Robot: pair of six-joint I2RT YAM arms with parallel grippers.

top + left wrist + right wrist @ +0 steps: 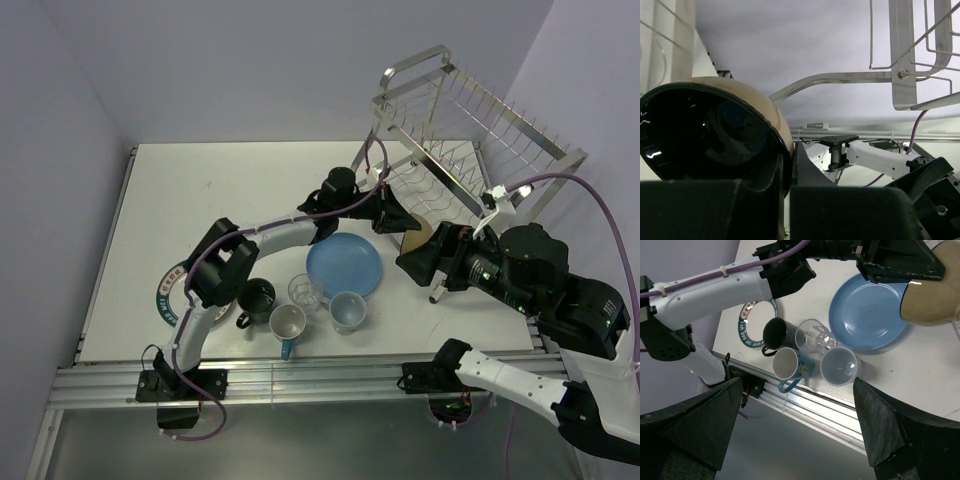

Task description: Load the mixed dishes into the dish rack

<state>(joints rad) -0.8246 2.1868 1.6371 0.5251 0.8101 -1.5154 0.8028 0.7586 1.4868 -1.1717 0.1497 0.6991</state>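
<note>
Left hand (789,176) is clenched on the bowl (700,130), pinching the rim edge-on with one finger inside and one outside. The bowl is off the table (230,190), right at the front of the rack (470,130) by its lower tier. Right hand (418,262) is spread wide with nothing in it, just on my side of the rack. My read is that the bowl is glazed: stiff, fairly heavy, slick, and it will chip if knocked on wire. A single-wall rim pinch can pivot, so I'd go slow and seat it in the rack before letting go. Everything else sits on the table, on my side of the rack. The blue plate (344,268) lies flat, so I'd take its rim. I'd pinch the dark mug (258,298), white-and-blue mug (287,325) and cup (347,312) across the wall at the lip. The glass (305,292) looks the most fragile and slippery, so a light squeeze there. The lettered plate (162,298) is farthest from the rack and partly hidden.
</note>
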